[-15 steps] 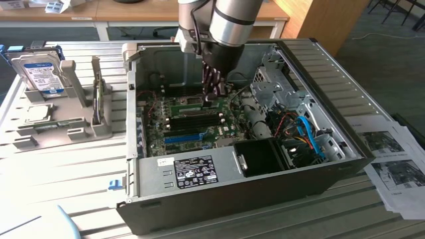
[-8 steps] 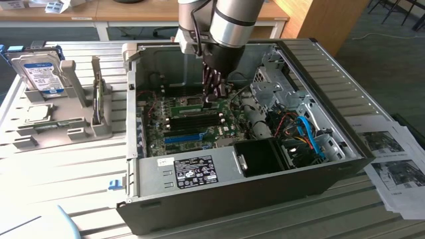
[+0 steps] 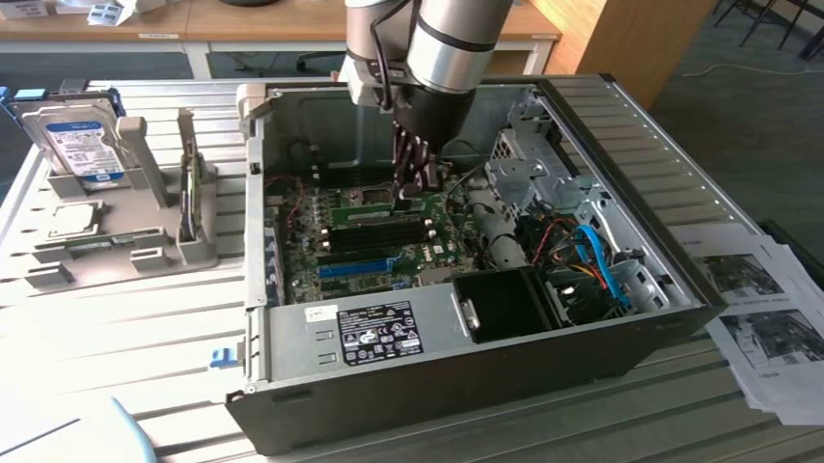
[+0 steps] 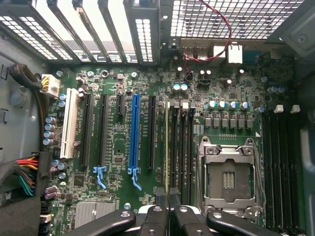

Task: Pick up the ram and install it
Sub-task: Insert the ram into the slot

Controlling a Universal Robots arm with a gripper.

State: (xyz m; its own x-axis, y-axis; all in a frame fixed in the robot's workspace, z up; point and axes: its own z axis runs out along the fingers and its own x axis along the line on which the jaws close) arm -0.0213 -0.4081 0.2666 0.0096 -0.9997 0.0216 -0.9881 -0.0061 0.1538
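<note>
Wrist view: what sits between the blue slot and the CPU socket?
In the wrist view: one black expansion slot, then the black memory slots, with the ram edge-on over them in the shut gripper.

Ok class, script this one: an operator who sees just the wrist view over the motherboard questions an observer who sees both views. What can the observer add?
Operator: My tool is shut on the ram, which I see edge-on alongside the black slots. What sits outside the case?
Observer: At the exterior view's left of the case, a grey rack holds a hard drive upright.
Operator: And on the other side?
Observer: Printed sheets lie beside the case at the exterior view's right.
</note>
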